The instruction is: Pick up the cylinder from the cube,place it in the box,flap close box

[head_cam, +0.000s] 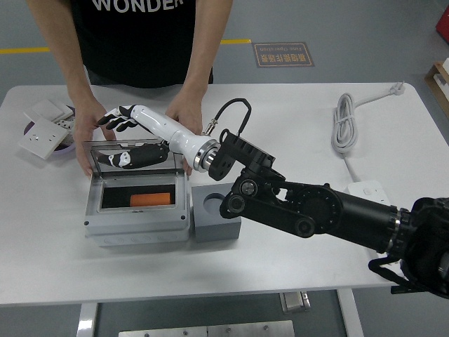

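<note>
An orange cylinder [151, 199] lies flat inside the grey box [137, 226], whose clear lid [133, 156] stands up at the back. Right of the box sits the grey cube [217, 219] with an empty round socket on top. My right hand [125, 137] is open, fingers spread, at the top edge of the lid, holding nothing. A person across the table rests one hand [88, 128] at the box's back left and the other hand [184, 118] at its back right. My left arm is out of sight.
White wall switch plates [43, 131] lie on a purple dish at the far left. A coiled white cable [345, 123] and a white power strip [372, 200] sit on the right side of the table.
</note>
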Available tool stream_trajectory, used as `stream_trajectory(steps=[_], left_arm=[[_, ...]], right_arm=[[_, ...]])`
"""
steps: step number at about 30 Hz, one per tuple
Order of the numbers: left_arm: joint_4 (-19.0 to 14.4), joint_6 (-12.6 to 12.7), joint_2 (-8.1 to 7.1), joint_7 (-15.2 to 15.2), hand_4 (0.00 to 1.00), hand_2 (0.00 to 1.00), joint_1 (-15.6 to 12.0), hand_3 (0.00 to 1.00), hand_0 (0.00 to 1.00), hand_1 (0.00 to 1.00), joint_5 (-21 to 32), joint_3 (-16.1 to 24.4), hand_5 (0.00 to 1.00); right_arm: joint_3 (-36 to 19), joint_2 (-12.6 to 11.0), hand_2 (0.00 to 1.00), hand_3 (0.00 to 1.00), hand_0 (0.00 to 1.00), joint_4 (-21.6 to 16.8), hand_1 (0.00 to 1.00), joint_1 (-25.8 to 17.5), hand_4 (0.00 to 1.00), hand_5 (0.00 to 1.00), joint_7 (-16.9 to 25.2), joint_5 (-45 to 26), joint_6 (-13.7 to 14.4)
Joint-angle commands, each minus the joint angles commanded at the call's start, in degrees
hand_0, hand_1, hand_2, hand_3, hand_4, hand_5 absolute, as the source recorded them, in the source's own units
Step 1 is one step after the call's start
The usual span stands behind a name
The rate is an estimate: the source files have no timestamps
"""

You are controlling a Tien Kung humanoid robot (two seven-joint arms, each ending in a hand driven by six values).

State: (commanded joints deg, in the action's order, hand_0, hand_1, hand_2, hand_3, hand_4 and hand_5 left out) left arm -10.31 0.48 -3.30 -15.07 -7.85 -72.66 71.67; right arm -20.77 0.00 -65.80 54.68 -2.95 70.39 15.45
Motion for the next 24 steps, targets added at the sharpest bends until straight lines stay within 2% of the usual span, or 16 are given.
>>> stream_trajectory(steps=[4, 7, 13, 19, 24], left_arm=[[0.0, 0.0, -0.02, 0.0, 0.002, 0.854, 0.1, 0.951, 0.923, 0.852, 0.0, -0.1, 0.002], [0.0, 0.0, 0.01, 0.1, 0.002, 0.854, 0.2, 0.951, 0.923, 0.852, 0.0, -0.1, 0.002], [0.0, 0.0, 0.05, 0.1, 0.002, 0.854, 0.0, 0.951, 0.923, 0.852, 0.0, 0.0, 0.002], [0.0, 0.1, 0.03, 0.1, 0.002, 0.854, -0.2, 0.951, 0.923, 0.852, 0.1, 0.0, 0.002], [0.0, 0.1, 0.01, 0.3, 0.002, 0.854, -0.1, 0.951, 0.923, 0.852, 0.6, -0.3, 0.002]], right_arm=[[0.9, 0.0, 0.729, 0.756, 0.825, 2.5, 0.721, 0.3, 0.831, 0.307, 0.1, -0.8, 0.0], [2.1, 0.0, 0.729, 0.756, 0.825, 2.2, 0.721, -0.1, 0.831, 0.307, -0.1, -0.8, 0.2], [4.5, -0.5, 0.728, 0.755, 0.823, -2.2, 0.721, -1.1, 0.833, 0.310, -1.2, 0.8, 0.5], [6.2, -3.2, 0.726, 0.752, 0.820, -8.1, 0.723, -1.8, 0.831, 0.312, -2.4, 2.2, 0.9], [8.1, -5.2, 0.727, 0.752, 0.815, -11.2, 0.720, -2.1, 0.828, 0.315, -3.3, 2.7, 1.1]])
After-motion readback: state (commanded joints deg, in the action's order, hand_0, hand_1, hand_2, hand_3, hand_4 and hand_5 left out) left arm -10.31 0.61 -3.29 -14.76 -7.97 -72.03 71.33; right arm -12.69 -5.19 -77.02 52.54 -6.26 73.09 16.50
